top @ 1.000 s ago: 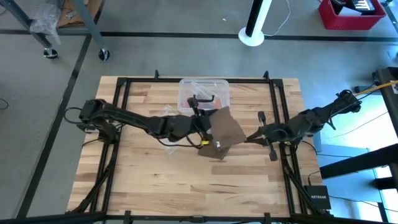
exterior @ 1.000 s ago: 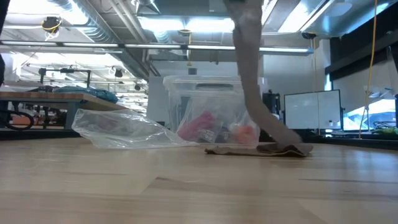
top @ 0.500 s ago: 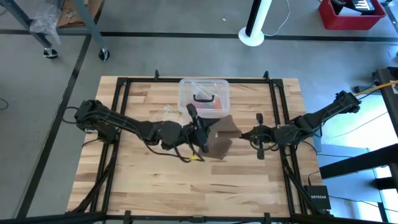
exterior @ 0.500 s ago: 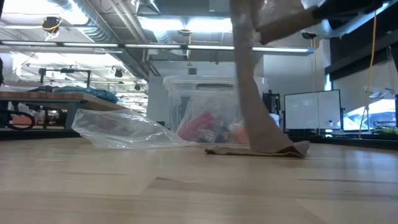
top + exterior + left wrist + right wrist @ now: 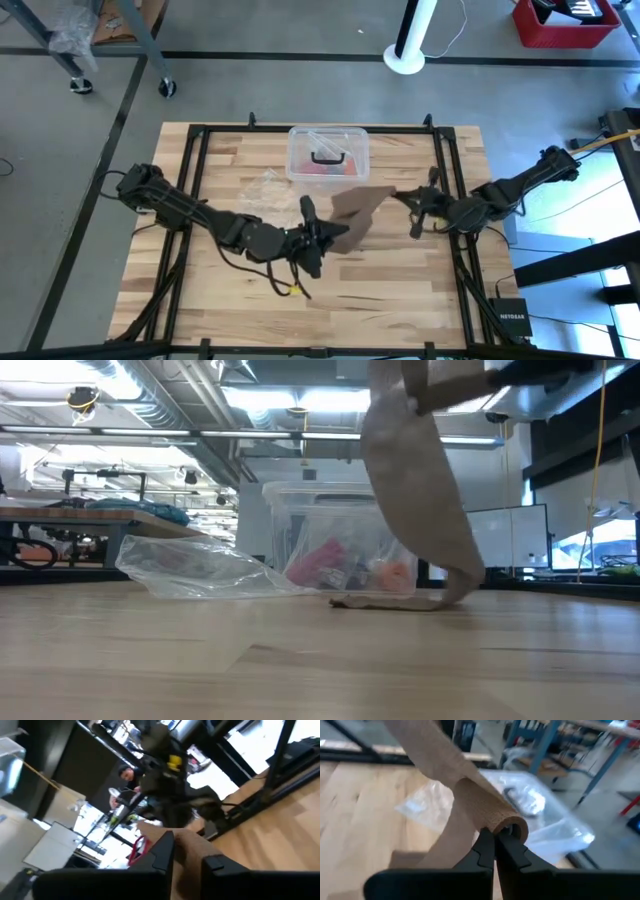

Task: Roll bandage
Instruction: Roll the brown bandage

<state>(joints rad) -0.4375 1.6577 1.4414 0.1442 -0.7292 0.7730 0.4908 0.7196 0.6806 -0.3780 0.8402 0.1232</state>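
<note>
The dull brown bandage runs between my two grippers above the table's middle. In the low view it hangs down, and its lower end lies on the table. My left gripper is slightly open around the strip's near part. My right gripper is shut on the bandage's rolled end. My left gripper has the bandage's strip between its two fingers; the fabric fills the gap. It comes from the table's left, raised above the table. The strip runs on toward my right gripper. My right gripper pinches the open end of the bandage's roll between its two shut fingers. It comes from the table's right. The roll is lifted clear, and the loose strip runs off it toward my left gripper.
A clear plastic box with a black handle stands at the far middle of the table. A clear thin plastic bag lies left of it. Black frame rails run along the table's sides.
My left gripper has gone toward the table's near edge with the strip. My right gripper has gone toward the far edge and turned with the rolled end. The hanging bandage now shows wider, and less of it lies on the table.
</note>
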